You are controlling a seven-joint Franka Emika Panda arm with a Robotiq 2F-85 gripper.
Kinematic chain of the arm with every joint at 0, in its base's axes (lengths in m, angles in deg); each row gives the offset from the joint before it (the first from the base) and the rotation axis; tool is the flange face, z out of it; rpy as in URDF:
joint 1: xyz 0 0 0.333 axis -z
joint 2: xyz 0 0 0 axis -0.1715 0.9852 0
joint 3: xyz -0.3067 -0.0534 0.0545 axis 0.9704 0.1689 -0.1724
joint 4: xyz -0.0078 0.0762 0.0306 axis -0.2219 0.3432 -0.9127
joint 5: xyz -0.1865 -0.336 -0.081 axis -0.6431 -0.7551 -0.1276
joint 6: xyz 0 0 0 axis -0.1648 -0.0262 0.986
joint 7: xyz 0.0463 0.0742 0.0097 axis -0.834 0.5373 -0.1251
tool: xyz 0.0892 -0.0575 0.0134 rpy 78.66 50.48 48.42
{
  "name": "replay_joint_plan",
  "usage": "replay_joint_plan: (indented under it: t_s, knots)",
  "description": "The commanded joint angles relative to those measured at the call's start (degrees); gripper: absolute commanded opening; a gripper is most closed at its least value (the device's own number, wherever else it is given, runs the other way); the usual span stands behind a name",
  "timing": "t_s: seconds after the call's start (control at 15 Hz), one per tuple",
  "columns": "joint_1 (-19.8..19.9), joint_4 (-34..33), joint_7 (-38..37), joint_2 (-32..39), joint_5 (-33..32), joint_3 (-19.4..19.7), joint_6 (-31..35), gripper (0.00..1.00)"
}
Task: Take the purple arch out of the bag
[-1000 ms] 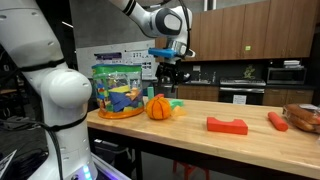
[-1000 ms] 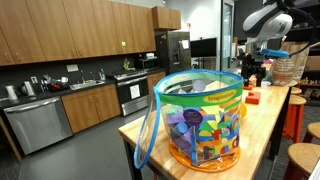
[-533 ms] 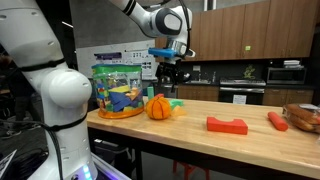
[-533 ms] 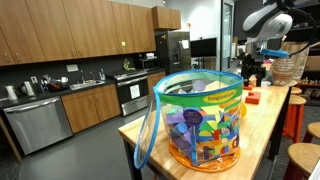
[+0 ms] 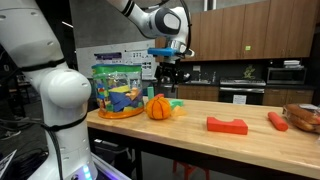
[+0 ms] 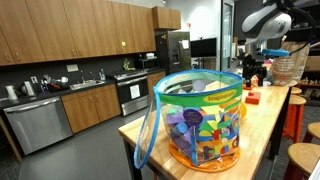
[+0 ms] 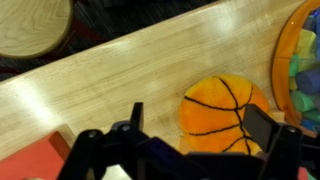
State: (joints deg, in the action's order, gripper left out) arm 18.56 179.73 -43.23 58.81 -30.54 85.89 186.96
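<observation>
The arm [image 5: 60, 95] wears a glossy white shell, thick and rounded, like swollen tubes joined one to another; the segment closest to me looks very big, with a soft grey shadow in its fold; higher up, at the wrist joint [image 5: 172, 20], the white links meet around a dark ring with a grey round cap; under it sits a flat, bright blue piece [image 5: 163, 50]; the gripper [image 5: 170, 78] below is all black and blocky; in the wrist view it shows as matt black linked bars with two thick fingers [image 7: 100, 155], their edges a little blurred.
</observation>
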Motion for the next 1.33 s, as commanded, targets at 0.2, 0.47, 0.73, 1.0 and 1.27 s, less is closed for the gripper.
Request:
replay_joint_plan:
  t_s: [0.2,0.47,0.73,1.0,1.27]
  knots:
    - [1.70,-1.51,-0.67,-4.14,-11.07,-4.79,-2.59,1.00]
    - [0.95,-3.09,-0.60,-7.69,-14.50,-6.70,-2.87,1.00]
    - [-0.16,-5.18,-0.59,-10.76,-14.46,-8.86,-4.57,1.00]
    - [-1.65,-6.11,-0.44,-13.12,-14.83,-11.15,-5.97,1.00]
    - [-3.69,-6.36,-0.65,-15.11,-15.75,-13.91,-6.66,1.00]
